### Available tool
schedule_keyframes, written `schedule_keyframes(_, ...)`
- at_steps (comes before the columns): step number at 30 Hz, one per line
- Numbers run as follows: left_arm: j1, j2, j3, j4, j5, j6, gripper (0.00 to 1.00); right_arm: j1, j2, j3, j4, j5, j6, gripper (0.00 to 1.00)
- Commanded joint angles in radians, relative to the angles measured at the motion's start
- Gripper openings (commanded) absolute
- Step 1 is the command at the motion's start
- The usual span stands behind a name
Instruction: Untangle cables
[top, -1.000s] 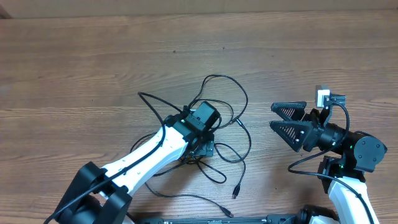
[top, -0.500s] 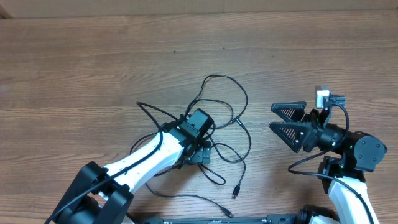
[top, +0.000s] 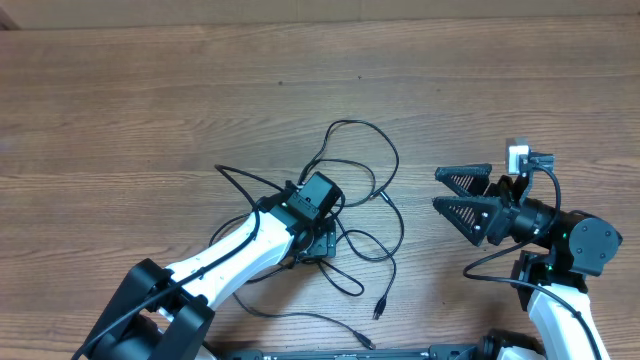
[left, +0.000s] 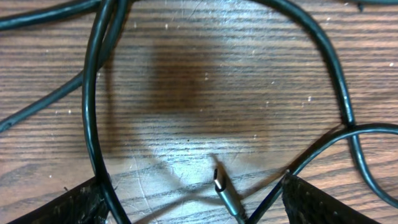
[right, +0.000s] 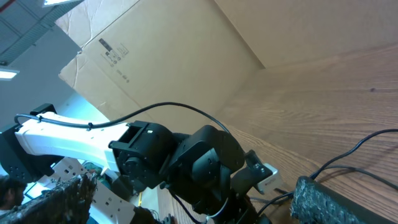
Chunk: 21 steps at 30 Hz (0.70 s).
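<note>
Near the middle of the wood-grain table (top: 150, 100), the cables (top: 372, 192) lie in a loose tangle of thin black loops. The left gripper (left: 193, 202) hangs right over them, jaws spread wide, gripping nothing, with a silver-tipped plug (left: 225, 190) lying free on the wood between them. Light, limp, slick round cord by the look of it, likely to slide and drag its neighbours, so the stiff plug end or the cord just behind it seems the best pinch point. Well apart on the right, the right gripper (top: 438, 188) sits fully spread and empty.
</note>
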Motion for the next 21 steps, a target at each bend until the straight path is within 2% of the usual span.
schedule_keyframes(1, 0.004, -0.02, -0.026, 0.006, -0.03, -0.072, 0.83, -0.005, -0.002, 0.007, 0.005, -0.002, -0.004, 1.0)
schedule_keyframes(7, 0.003, -0.02, -0.04, 0.033, -0.04, -0.107, 0.67, -0.005, -0.002, 0.007, 0.005, -0.002, -0.004, 1.0)
schedule_keyframes(14, 0.003, -0.02, -0.04, 0.053, -0.044, -0.106, 0.4, -0.005, -0.002, 0.007, 0.004, -0.002, -0.004, 1.0)
schedule_keyframes(18, 0.003, -0.02, -0.04, 0.056, -0.044, -0.106, 0.32, -0.005, -0.002, 0.007, 0.005, -0.002, -0.004, 1.0)
schedule_keyframes(21, 0.003, -0.02, -0.04, 0.056, -0.045, -0.106, 0.2, -0.005, -0.002, 0.007, 0.004, -0.003, -0.004, 1.0)
